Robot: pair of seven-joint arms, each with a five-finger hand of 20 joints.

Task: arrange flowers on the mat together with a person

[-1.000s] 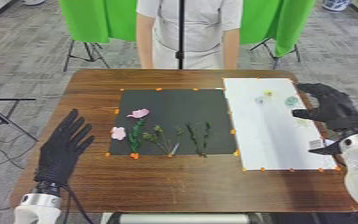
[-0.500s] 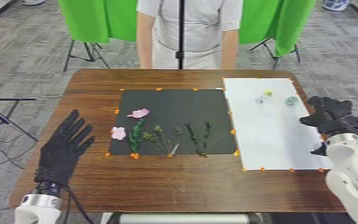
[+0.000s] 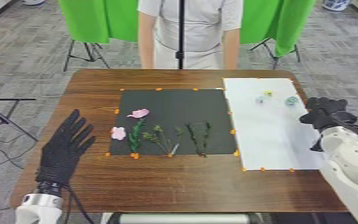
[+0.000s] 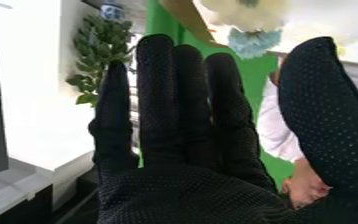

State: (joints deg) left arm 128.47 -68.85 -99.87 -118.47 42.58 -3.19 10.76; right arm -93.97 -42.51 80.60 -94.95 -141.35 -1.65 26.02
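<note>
Right hand: open, empty, by the counter's right edge. Left hand: open, left side. Pink flowers: mat's left part. Blue flowers: sheet's far end; we judge a low right-hand sweep could scatter them.

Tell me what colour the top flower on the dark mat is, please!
The flower is pink; it shows best in the head view.

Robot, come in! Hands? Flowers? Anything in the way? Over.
Left hand open, right hand open. Pink flowers on black mat. Nothing covering them.
</note>
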